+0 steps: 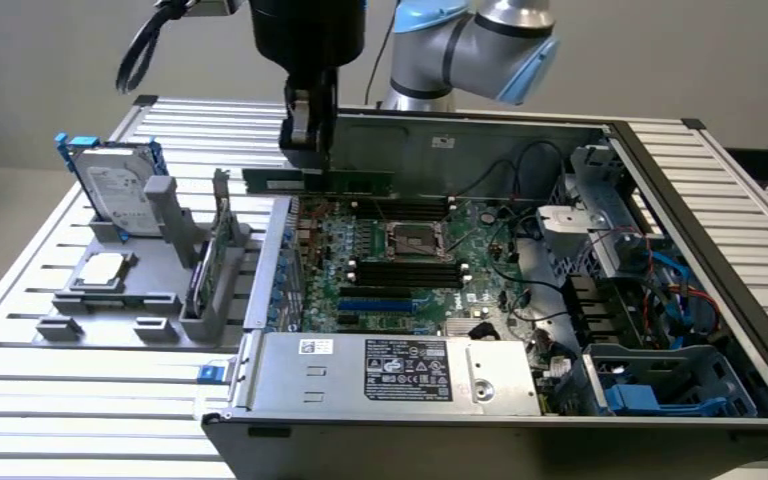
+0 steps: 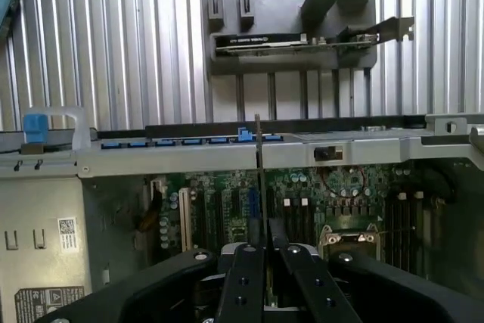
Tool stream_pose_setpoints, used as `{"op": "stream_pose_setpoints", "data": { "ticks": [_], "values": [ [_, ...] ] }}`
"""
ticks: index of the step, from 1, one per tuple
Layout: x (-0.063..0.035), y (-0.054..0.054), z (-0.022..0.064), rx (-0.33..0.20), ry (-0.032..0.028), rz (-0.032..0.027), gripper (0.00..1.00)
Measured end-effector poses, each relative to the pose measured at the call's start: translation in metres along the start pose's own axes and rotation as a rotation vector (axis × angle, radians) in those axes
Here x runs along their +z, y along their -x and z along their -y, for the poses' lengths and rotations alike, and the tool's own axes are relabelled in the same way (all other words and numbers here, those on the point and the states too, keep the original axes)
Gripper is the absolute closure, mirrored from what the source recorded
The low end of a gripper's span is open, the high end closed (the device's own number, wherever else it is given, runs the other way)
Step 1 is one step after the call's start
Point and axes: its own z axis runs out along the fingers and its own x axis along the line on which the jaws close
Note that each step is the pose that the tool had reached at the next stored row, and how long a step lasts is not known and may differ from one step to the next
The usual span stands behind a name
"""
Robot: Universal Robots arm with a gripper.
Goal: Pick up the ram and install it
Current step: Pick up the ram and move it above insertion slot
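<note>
Now | one ram [image 1: 351, 181] clamped | one end effector [image 1: 307, 158] | one hard drive [image 1: 117, 195]

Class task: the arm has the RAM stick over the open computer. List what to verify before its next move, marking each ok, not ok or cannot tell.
1. Pincer shut on the ram: ok.
2. Ram held level: ok.
3. Ram over the motherboard in the open case: ok.
4. Ram seated in a slot: not ok, it hangs in the air.
5. Ram lined up with a free slot: cannot tell.
6. Hard drive and processor chip on the grey stand, apart from the pincer: ok.
</note>
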Motion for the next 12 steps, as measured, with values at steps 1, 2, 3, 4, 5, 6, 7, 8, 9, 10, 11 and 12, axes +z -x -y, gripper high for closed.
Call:
{"op": "stream_pose_setpoints", "data": {
  "ticks": [1, 2, 3, 4, 5, 6, 7, 8, 9, 10, 11, 12],
  "values": [
    [-0.0001, 0.001, 0.0045, 0.000, 0.0000, 0.0006, 0.86],
    [-0.0001, 0.001, 0.0089, 0.000, 0.0000, 0.0007, 0.86],
    [0.0000, 0.002, 0.0130, 0.000, 0.0000, 0.0010, 0.86],
    [0.0002, 0.003, 0.0172, 0.000, 0.0000, 0.0012, 0.86],
    [0.0003, 0.004, 0.0213, 0.000, 0.0000, 0.0013, 0.86],
    [0.0007, 0.005, 0.0250, 0.000, 0.0000, 0.0014, 0.86],
    [0.0013, 0.007, 0.0284, 0.000, -0.0005, 0.0015, 0.86],
    [0.0021, 0.008, 0.0316, 0.000, -0.0010, 0.0015, 0.86],
    [0.0030, 0.009, 0.0350, 0.000, -0.0015, 0.0016, 0.86],
    [0.0039, 0.011, 0.0383, 0.000, -0.0018, 0.0015, 0.86],
    [0.0050, 0.012, 0.0419, 0.000, -0.0022, 0.0015, 0.86],
    [0.0059, 0.013, 0.0452, 0.000, -0.0024, 0.0015, 0.86]
  ]
}}
